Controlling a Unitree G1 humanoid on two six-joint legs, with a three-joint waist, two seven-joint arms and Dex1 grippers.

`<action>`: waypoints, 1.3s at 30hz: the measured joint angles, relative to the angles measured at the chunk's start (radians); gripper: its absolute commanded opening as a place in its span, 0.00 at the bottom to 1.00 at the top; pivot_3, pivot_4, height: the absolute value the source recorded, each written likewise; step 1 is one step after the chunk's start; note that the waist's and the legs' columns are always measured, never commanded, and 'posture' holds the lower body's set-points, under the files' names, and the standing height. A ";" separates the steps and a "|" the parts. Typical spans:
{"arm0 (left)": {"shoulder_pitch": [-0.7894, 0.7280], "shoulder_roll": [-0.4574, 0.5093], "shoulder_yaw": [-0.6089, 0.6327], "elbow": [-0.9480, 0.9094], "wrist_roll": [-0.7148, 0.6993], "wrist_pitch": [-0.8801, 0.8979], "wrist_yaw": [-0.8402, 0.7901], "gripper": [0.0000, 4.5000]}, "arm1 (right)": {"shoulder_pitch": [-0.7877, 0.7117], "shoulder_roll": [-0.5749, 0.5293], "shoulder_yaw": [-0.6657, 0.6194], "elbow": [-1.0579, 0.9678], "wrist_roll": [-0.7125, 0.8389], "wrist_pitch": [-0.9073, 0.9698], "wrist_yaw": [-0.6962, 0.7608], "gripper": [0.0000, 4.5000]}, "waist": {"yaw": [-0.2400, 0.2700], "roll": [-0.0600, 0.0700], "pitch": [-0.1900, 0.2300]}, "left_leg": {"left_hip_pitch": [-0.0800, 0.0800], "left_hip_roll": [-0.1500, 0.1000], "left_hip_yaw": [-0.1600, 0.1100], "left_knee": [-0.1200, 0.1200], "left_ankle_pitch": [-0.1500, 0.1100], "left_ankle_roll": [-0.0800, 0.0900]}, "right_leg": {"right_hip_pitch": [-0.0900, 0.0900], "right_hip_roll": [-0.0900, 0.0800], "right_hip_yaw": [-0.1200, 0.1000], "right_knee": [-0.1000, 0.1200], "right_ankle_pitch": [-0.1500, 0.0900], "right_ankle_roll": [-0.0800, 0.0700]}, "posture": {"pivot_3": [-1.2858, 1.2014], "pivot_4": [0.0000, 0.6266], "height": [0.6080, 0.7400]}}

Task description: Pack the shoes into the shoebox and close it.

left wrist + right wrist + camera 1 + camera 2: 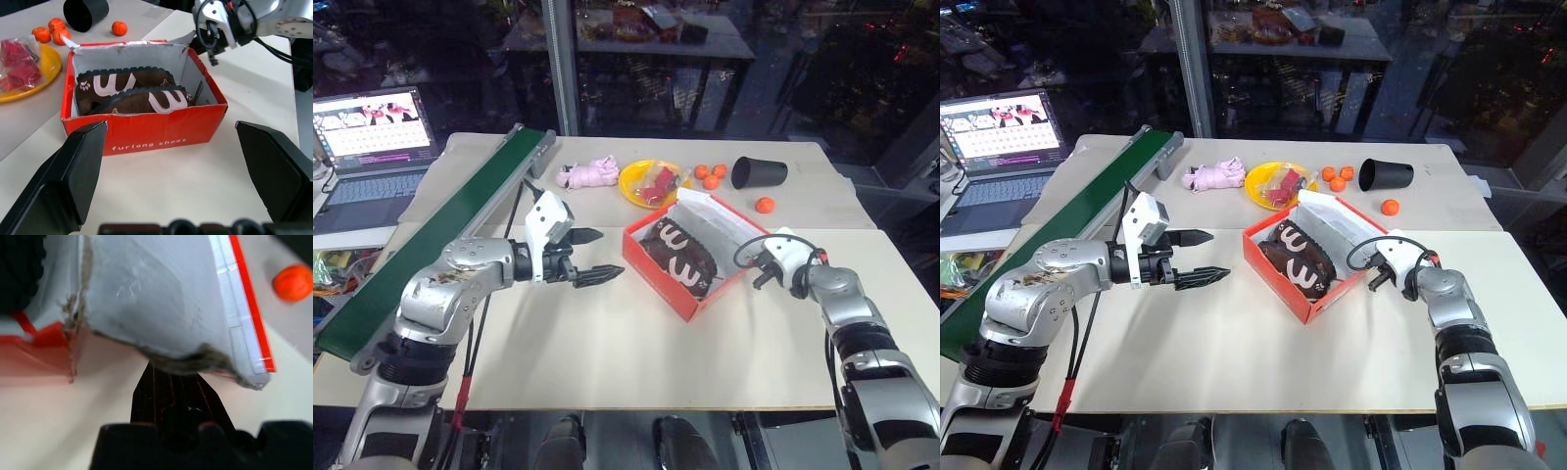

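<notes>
- The left hand (590, 257) hovers above the counter (607, 352) at about 9 o'clock from the shoebox, its two black fingers spread wide and holding nothing, pointing toward the box.
- The right hand (173, 391) has its fingers pressed together, tips just under the torn edge of the white lid flap; whether they touch it I cannot tell.
- The shoebox (146, 134) sits mid-counter, lid folded open and hanging low, red-orange outside and white inside.
- Both dark brown shoes (132, 93) lie side by side in the box, white side marks up.
- At 12 o'clock from the box, a yellow plate (636, 181) holds red packets.
- Beside the plate lie a pink folded bundle (589, 174), small orange balls (710, 176) and a tipped black cup (759, 173).
</notes>
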 measured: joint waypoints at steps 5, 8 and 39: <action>0.000 0.001 0.000 -0.004 -0.001 0.016 0.005 1.00 | 0.003 0.053 -0.097 -0.019 0.119 -0.103 0.031 0.03 | -0.005 0.001 0.000 | 0.000 0.000 0.000 0.000 0.000 0.000 | 0.000 0.000 0.000 0.001 0.000 0.000 | 0.52 0.24 0.97; -0.001 0.000 0.000 -0.004 -0.001 0.016 0.004 1.00 | 0.022 0.067 -0.147 -0.117 0.202 -0.104 0.075 0.03 | -0.004 0.001 0.001 | 0.000 0.000 0.000 0.000 0.000 0.000 | 0.000 0.000 0.000 0.001 0.000 0.000 | 0.52 0.24 0.97; -0.015 -0.024 -0.005 -0.001 -0.002 0.035 0.009 1.00 | 0.213 -0.109 -0.008 -0.749 0.095 0.026 0.220 0.03 | 0.002 0.001 0.001 | 0.000 0.000 0.000 0.002 0.000 0.000 | 0.000 0.000 0.000 0.001 0.000 0.001 | 0.52 0.24 0.97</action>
